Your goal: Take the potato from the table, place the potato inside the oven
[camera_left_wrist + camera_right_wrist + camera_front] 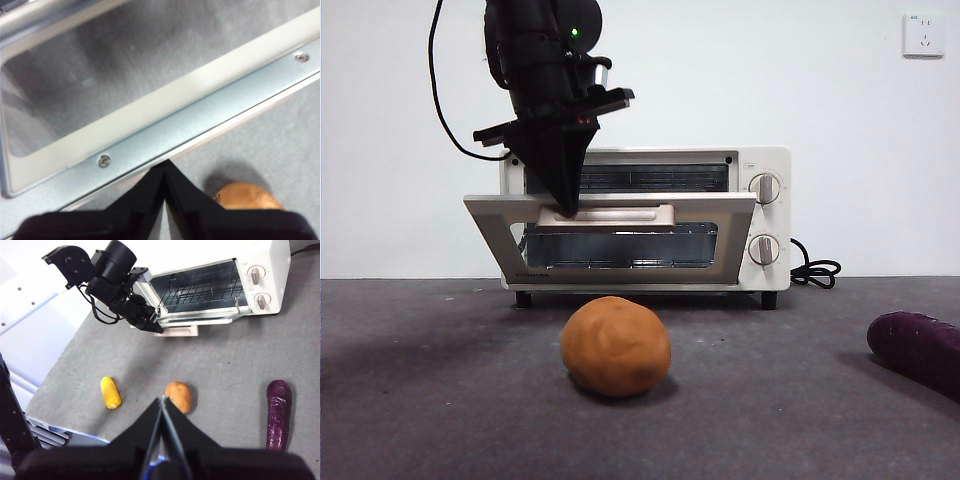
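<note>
At the oven door's top edge, left gripper with jaws pressed together to a point, tips on or against the beige handle; no visible grip around it. Door half lowered, tilted outward, rack visible behind it in the right wrist view. Oven stands at the far edge of the worktop, toward the middle.

Right gripper held high over the near edge, jaws closed, nothing in them; waiting.

Potato untouched on the worktop, in front of the oven, well apart from both grippers. Purple vegetable off to one side of it, a yellow item to the other.

Step in hand, by my reading: opening the door, not yet finished. Next move calls for pushing the handle further down until the door lies flat, then clearing the left arm so the potato can be picked up and carried into the cavity without catching the door
</note>
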